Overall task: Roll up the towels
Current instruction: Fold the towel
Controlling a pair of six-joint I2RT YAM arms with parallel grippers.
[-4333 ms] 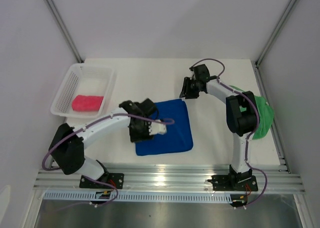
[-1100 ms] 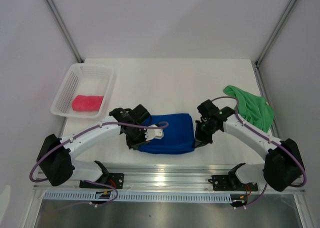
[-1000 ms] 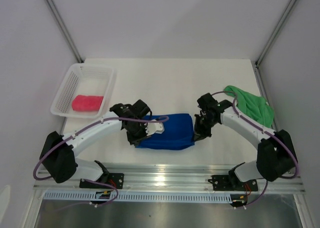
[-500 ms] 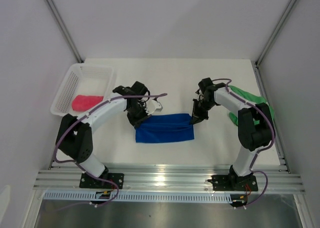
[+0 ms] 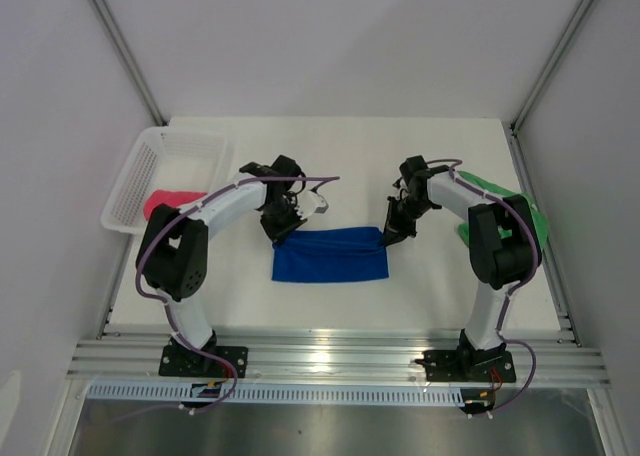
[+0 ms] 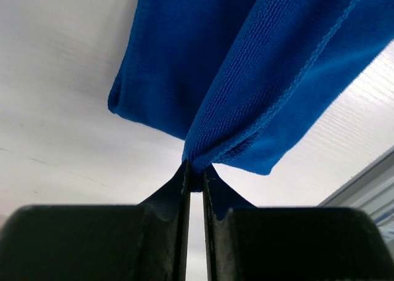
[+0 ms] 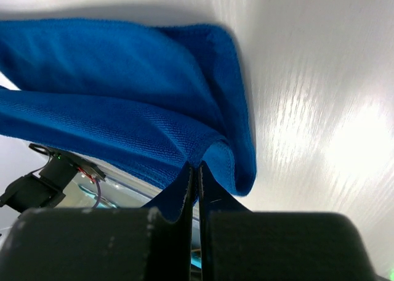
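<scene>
No writing, label, brand mark, number or sign can be read in any of the three views.

Both arms reach forward with elbows raised and wrists angled inward, left gripper (image 5: pixel 283 235) and right gripper (image 5: pixel 387 236) tipped downward, well apart, jaws pinched nearly together.
</scene>
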